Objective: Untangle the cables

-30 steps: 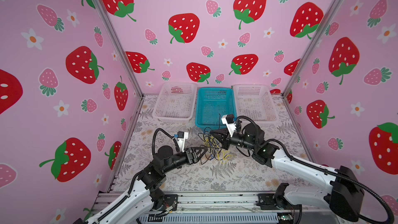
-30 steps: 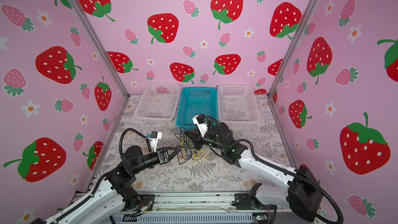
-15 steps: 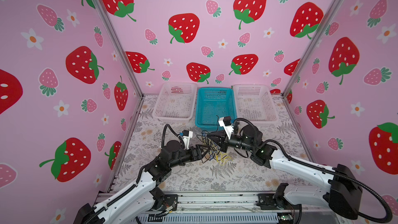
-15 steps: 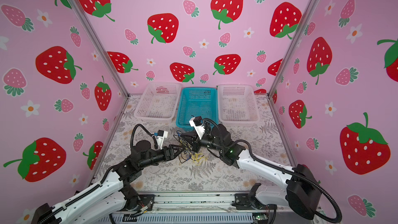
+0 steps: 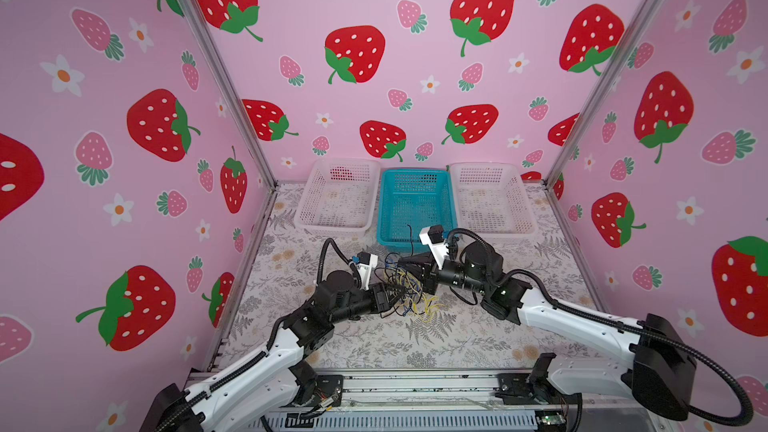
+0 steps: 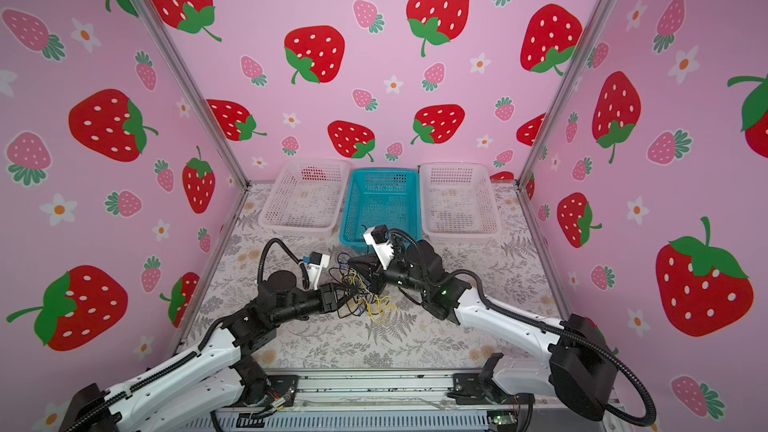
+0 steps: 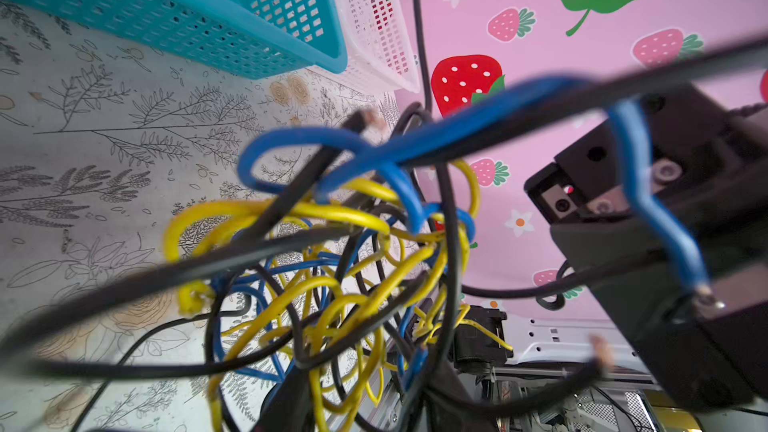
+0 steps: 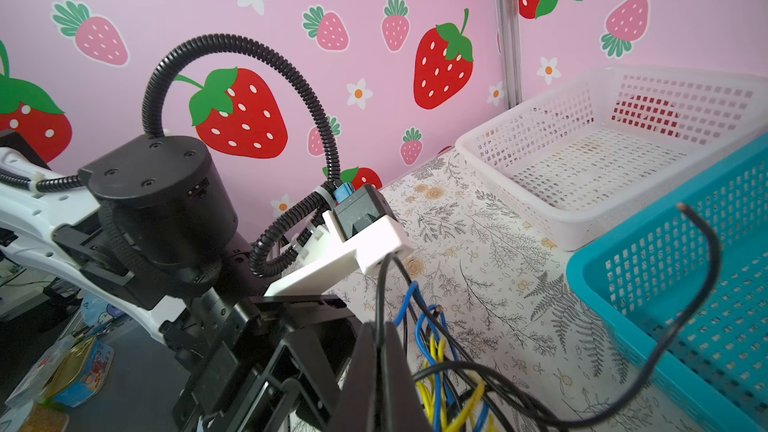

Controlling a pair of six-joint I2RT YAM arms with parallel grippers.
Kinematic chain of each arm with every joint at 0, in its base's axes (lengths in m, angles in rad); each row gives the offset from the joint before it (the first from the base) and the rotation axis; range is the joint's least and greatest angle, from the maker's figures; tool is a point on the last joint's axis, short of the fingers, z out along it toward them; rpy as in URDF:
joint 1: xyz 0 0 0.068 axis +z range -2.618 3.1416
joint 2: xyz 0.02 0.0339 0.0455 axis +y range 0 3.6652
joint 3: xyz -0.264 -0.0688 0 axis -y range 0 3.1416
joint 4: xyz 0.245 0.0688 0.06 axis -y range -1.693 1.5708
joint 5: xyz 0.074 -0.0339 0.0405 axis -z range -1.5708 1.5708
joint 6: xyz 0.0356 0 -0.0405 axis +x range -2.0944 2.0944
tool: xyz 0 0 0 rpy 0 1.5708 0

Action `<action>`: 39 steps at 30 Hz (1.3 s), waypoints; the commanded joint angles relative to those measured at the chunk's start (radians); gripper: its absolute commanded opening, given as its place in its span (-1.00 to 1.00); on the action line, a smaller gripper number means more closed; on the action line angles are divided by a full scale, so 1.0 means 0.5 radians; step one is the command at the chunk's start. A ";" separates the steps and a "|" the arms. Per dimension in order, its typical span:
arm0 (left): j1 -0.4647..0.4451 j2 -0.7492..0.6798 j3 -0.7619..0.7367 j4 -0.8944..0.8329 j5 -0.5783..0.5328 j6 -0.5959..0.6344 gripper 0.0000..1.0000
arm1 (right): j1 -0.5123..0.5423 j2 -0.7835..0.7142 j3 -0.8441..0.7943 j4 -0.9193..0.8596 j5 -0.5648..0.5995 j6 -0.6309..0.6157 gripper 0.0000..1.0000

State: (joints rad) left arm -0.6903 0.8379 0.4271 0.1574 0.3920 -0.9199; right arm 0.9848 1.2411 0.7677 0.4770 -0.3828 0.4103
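- The cables [image 5: 405, 290] [image 6: 361, 295] form one knotted clump of black, yellow and blue strands above the middle of the table [image 5: 415, 347], just in front of the teal basket [image 5: 415, 171].
- The right gripper [image 5: 401, 263] [image 8: 377, 330] reaches into the clump from the right side. In the right wrist view its two fingers [image 8: 359, 371] are pressed flat together.
- A black cable [image 8: 380, 284] is pinched between them.
- That black cable loops out of the grip and arcs up in front of the teal basket wall. It ends in a bare copper tip.
- The left gripper [image 5: 394, 292] [image 6: 347, 290] points into the clump from the left, its tips buried among the strands. Its fingers stand partly open; whether they hold anything cannot be told.
- In the left wrist view the clump [image 7: 332, 263] fills the middle of the picture, and a blue cable [image 7: 415, 147] crosses over it towards the black body of the other gripper.
- Some yellow loops [image 5: 430, 306] hang from the clump above the flowered table surface.
- Two white baskets [image 5: 316, 197] [image 5: 519, 201] flank the teal one along the back wall, well apart from the cables.
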 commanded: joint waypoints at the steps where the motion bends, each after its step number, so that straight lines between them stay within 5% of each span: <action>1: -0.012 0.027 0.100 -0.029 -0.021 0.048 -0.27 | 0.015 -0.075 -0.006 0.108 0.000 0.032 -1.00; 7: -0.012 0.097 0.142 -0.058 -0.019 0.086 -0.45 | 0.016 -0.115 -0.008 0.059 0.032 0.003 -1.00; 16: -0.013 0.033 0.160 -0.275 -0.074 0.180 -1.00 | 0.015 -0.285 0.014 -0.156 0.214 -0.126 -1.00; 26: -0.013 -0.077 0.134 -0.608 -0.162 0.303 -1.00 | -0.078 -0.508 0.008 -0.462 0.709 -0.144 -1.00; 39: -0.006 0.004 0.054 -0.768 -0.329 0.372 -1.00 | -0.458 -0.985 0.121 -0.806 0.838 -0.027 -1.00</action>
State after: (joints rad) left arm -0.6960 0.8280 0.4679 -0.1619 0.2859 -0.7509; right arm 0.7753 0.7940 0.7689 0.0914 -0.0189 0.3889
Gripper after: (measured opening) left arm 0.085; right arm 0.056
